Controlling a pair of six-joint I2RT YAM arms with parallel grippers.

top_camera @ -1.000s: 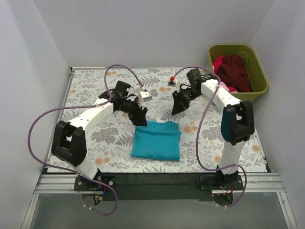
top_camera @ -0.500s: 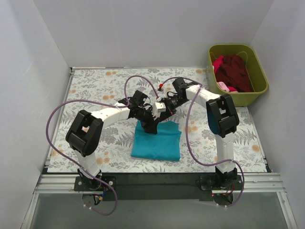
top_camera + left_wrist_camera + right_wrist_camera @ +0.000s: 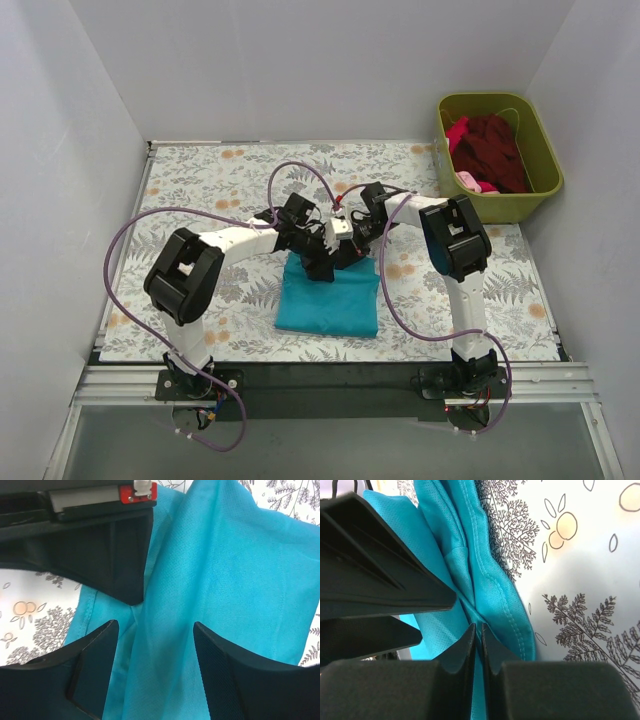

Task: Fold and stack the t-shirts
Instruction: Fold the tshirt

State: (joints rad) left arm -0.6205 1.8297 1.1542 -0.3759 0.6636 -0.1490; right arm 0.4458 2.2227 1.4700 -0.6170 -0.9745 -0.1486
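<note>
The teal t-shirt [image 3: 330, 298] lies folded on the table's near middle. Both grippers meet over its far edge. My left gripper [image 3: 316, 262] is open, its fingers [image 3: 95, 665] standing either side of a raised fold of teal cloth [image 3: 210, 580]. My right gripper [image 3: 345, 255] is shut on a pinch of the shirt's hemmed edge [image 3: 495, 592], its fingertips [image 3: 470, 640] pressed together with cloth between. The maroon t-shirt [image 3: 495, 150] with pink cloth [image 3: 458, 131] lies bunched in the olive-green bin.
The olive-green bin [image 3: 545, 190] stands at the back right, on the floral tablecloth [image 3: 200, 180]. Purple cables [image 3: 290, 170] loop over both arms. White walls close in left, right and behind. The black rail [image 3: 330, 378] runs along the near edge.
Both grippers have come in from apart above the shirt to meet at its far edge. The right gripper has shut on the cloth.
</note>
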